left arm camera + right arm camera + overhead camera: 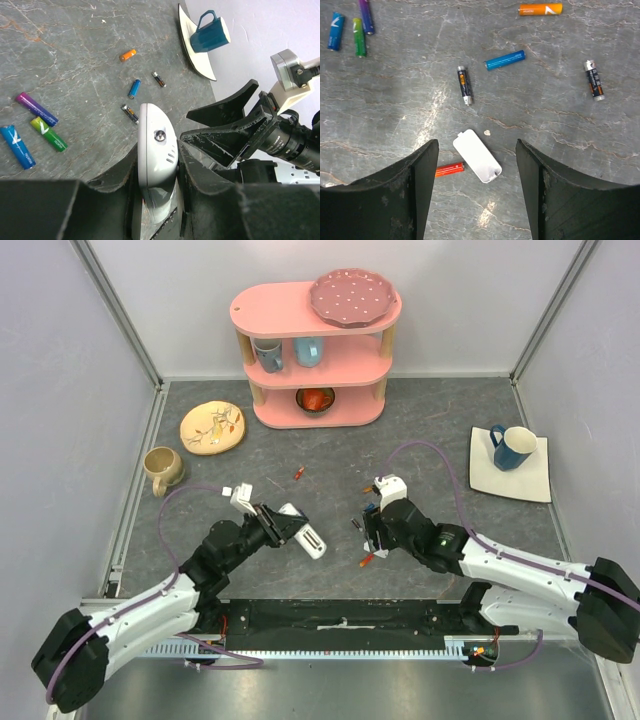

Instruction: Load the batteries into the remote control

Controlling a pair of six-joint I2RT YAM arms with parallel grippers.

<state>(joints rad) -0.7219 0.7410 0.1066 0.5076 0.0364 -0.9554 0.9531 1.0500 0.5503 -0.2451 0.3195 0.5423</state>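
The remote control was gripped by the left jaws, which were closed on its two long sides. It was held left of the middle of the counter, with its rounded white end pointing away from the left wrist. This end was held clear of the counter.

The right jaws were seen wide open, hanging above the counter and gripping nothing. In the right wrist view a small white cover lay flat on the counter, in the gap between the two jaws. A red battery lay just beside its left edge.

The other batteries were spread loose on the counter. A dark battery and a blue battery were seen near each other beyond the cover. A second dark battery lay further to the right, and an orange battery lay beyond them. Well apart, at the far left of that view, a second blue battery, a green battery and a purple battery lay side by side.

At the right side of the counter a blue mug stood on a white plate. A pink shelf was placed at the back.
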